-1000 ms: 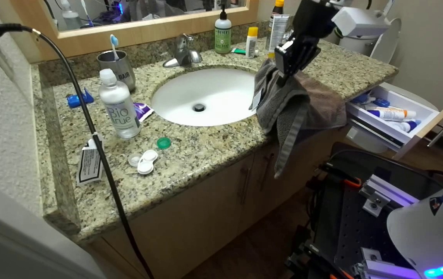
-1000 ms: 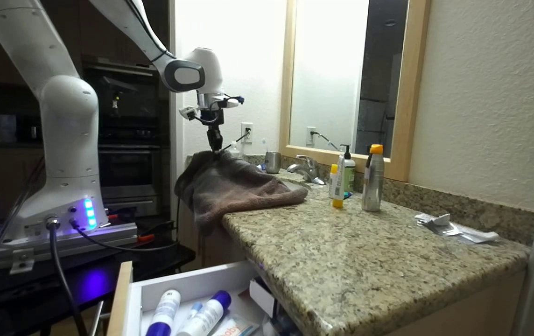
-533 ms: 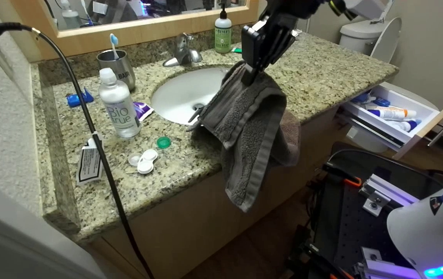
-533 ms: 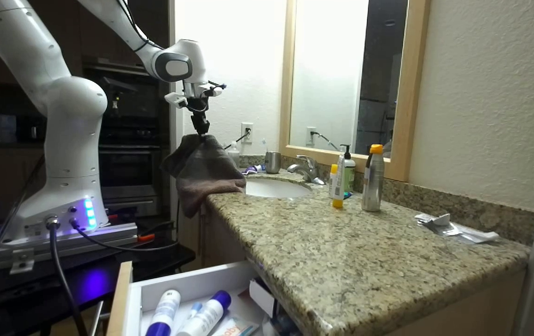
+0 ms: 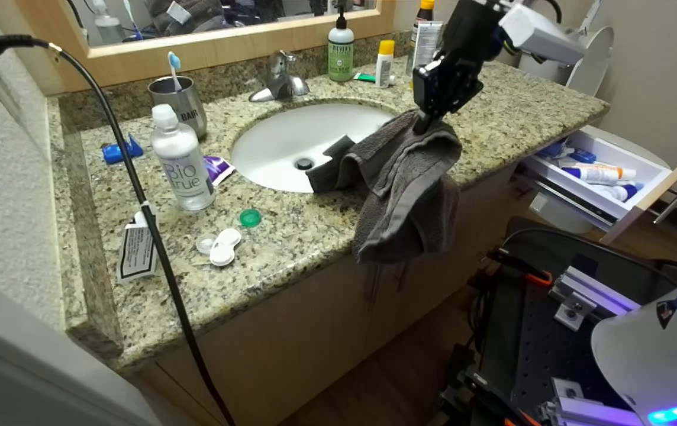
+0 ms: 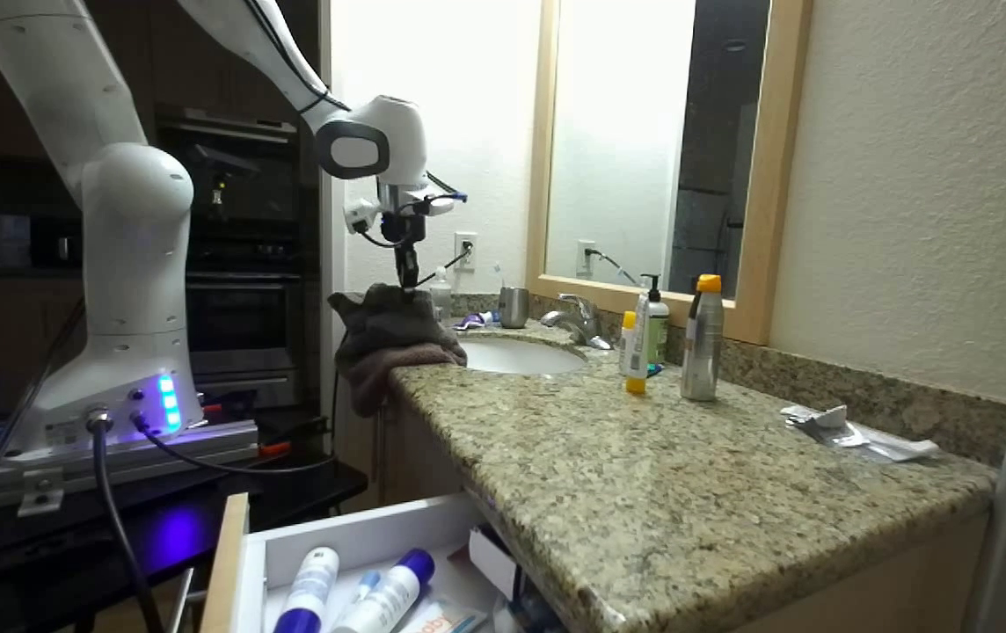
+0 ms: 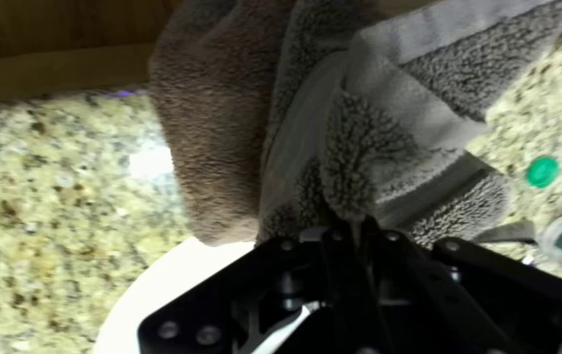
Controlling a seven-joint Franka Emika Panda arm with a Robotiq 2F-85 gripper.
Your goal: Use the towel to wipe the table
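Ideally, the gripper, pinching the towel draped over the side of the sink and the front edge of the counter beside it, would press lower, lay cloth flat, then sweep slowly, stopping short of the green cap near the sink

The towel is cloth, matt and rough-piled, with flatter, smoother woven bands; the gripper has smooth, hard faces with glossy highlights. The countertop is speckled, stone-like and polished; the sink basin smooth and glossy, the faucet shiny metal, the cup duller metal. The mirror frame looks like smooth wood, the wall matt and rough-textured.
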